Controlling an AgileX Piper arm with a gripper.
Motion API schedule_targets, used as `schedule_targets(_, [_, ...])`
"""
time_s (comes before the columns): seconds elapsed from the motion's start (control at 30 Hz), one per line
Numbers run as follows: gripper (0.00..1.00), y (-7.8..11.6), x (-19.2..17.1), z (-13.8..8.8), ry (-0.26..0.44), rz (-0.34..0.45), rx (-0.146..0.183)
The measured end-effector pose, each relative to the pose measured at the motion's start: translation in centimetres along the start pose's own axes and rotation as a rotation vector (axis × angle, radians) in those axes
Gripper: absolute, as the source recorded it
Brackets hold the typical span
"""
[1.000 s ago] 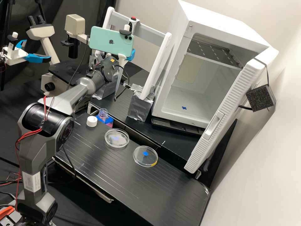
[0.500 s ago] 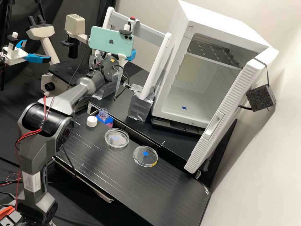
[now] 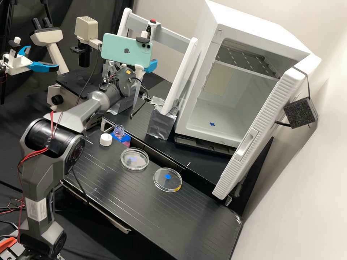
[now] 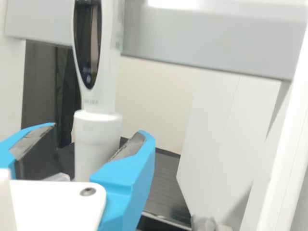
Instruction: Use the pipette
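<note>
– Ready to tally. What comes in a pair?
– One Petri dish plus a second Petri dish, making two.
– Now the small singles?
– One bottle, one white screw cap, one electronic pipette, one smartphone.
– Four kinds, one of each. Larger equipment?
– One microscope, one incubator, and one shelf inside that.
– Anything else?
– One upright rack and one square black block.
– So two Petri dishes, and single everything else we've named.
</note>
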Motion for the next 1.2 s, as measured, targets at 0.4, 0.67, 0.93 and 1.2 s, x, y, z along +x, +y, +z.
schedule_targets(0.4, [1.00, 1.3, -8.2, 0.4, 0.149, 0.119, 0.069])
schedule_targets(0.67, [1.00, -0.6, -14.0, 1.5, 0.248, 0.392, 0.123])
schedule_targets(0.93, [1.00, -4.3, -15.2, 5.1, 0.213, 0.578, 0.046])
schedule_targets(1.2, [1.00, -6.2, -14.2, 8.7, 0.160, 0.501, 0.050])
